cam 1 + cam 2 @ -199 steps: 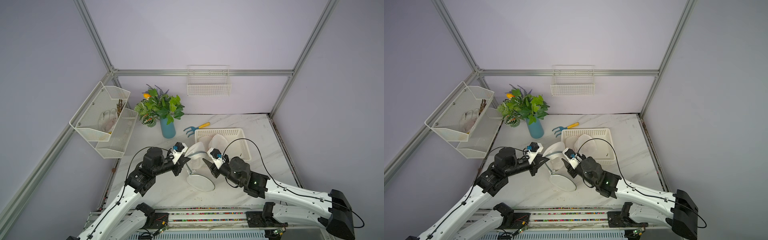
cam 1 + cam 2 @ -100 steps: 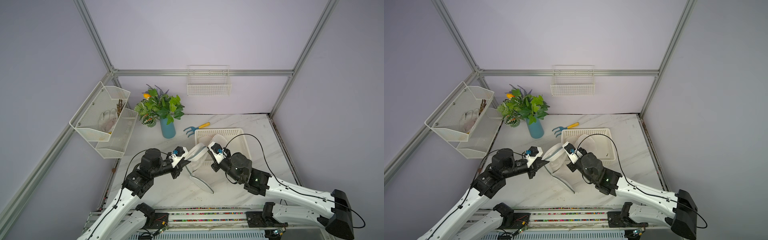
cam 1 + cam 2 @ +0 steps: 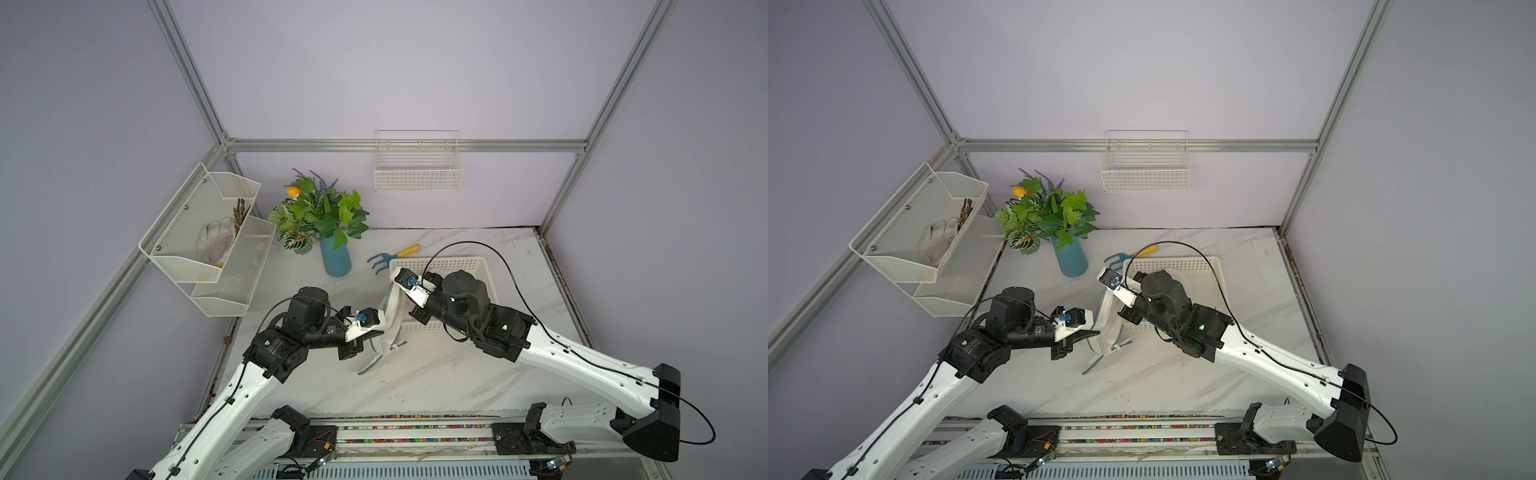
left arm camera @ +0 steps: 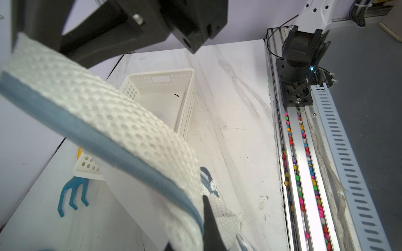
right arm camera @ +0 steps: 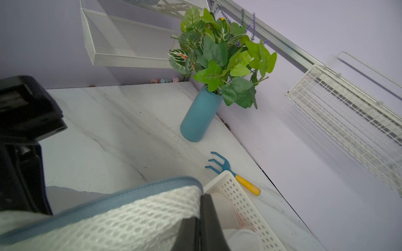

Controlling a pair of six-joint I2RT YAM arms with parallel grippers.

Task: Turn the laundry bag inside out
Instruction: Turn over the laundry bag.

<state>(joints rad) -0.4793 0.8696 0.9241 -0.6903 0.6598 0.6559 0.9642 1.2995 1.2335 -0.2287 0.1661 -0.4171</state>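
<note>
The laundry bag (image 3: 392,313) is white mesh with a blue trimmed edge, and it hangs stretched as a narrow strip between my two grippers. My left gripper (image 3: 376,332) is shut on its lower part. My right gripper (image 3: 395,279) is shut on its upper end, near the basket's corner. The bag's loose tail (image 3: 372,363) hangs above the table. In the left wrist view the mesh (image 4: 108,113) runs up from my left gripper (image 4: 201,214) towards the black right gripper. In the right wrist view my right gripper (image 5: 201,203) pinches the trimmed mesh (image 5: 130,217). Both top views show the bag (image 3: 1106,313).
A white perforated basket (image 3: 484,266) stands behind the right gripper with white cloth inside (image 5: 226,215). A blue rake with a yellow handle (image 3: 392,255) lies beside it, next to a blue vase of plants (image 3: 334,259). Wire shelves (image 3: 208,237) line the left wall and a wire basket (image 3: 417,174) hangs on the back wall.
My right gripper closed on the bag and lifted it back towards the basket's corner. The bag went from an open round shape to a taut strip. My left gripper shifted slightly nearer.
</note>
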